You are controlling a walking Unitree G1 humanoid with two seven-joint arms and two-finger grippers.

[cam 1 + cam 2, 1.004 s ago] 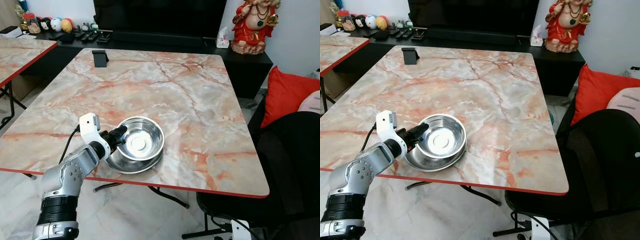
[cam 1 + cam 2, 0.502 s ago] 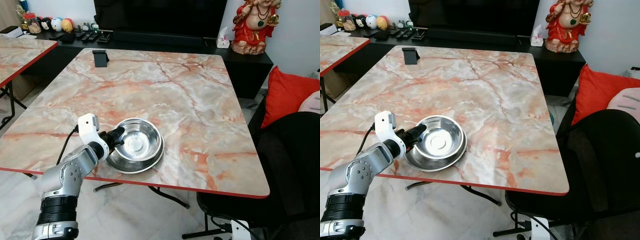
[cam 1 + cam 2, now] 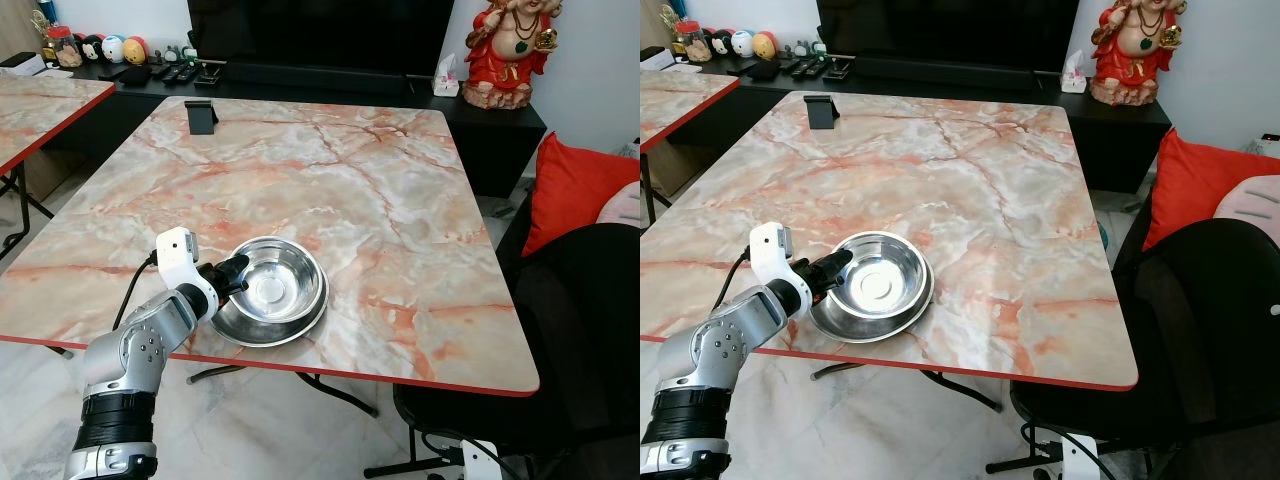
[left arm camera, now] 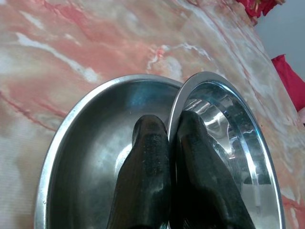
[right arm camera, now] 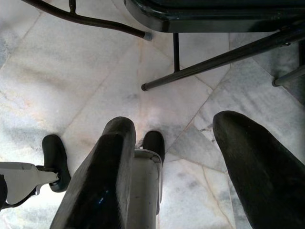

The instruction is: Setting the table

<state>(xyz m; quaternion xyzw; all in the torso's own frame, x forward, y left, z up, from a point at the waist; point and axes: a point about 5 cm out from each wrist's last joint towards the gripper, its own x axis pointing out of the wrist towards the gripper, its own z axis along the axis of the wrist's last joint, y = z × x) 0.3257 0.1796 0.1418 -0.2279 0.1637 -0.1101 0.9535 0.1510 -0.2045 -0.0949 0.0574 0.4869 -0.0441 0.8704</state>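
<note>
My left gripper (image 4: 169, 143) pinches the left rim of the upper steel bowl (image 3: 275, 280), one finger inside and one outside it. That bowl sits tilted in a larger steel bowl (image 3: 240, 325) near the marble table's (image 3: 400, 200) near left edge. My right gripper (image 5: 190, 162) hangs with fingers spread wide over the tiled floor (image 5: 86, 86), beside a black chair (image 3: 580, 330).
</note>
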